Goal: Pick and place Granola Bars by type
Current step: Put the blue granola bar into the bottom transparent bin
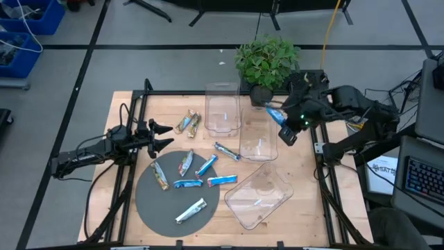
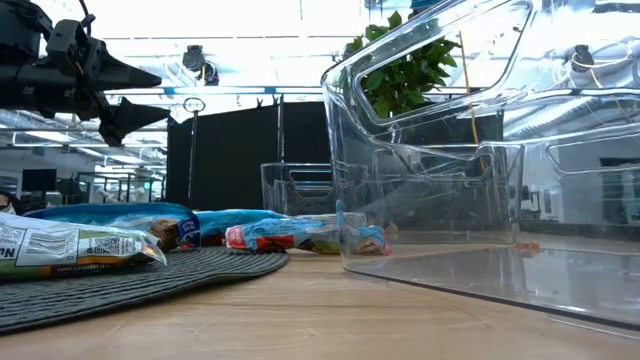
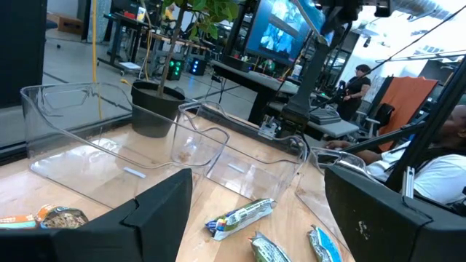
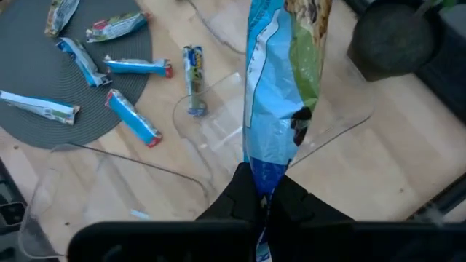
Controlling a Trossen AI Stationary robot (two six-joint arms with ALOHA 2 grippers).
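on the bench (image 1: 139, 111) i see the clear bins (image 1: 258, 135) standing ready for sorting. my right gripper (image 4: 263, 200) is clenched on a blue granola bar (image 4: 280, 87), above the middle bin. my left gripper (image 1: 164, 135) waits released beside the grey mat (image 1: 149, 201), where other bars (image 1: 186, 184) lie.

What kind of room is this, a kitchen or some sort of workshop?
Most likely a robotics lab or workshop, not a kitchen: a bare wooden table stands on a taped floor, large monitors glow behind it, and a keyboard and cables sit alongside.
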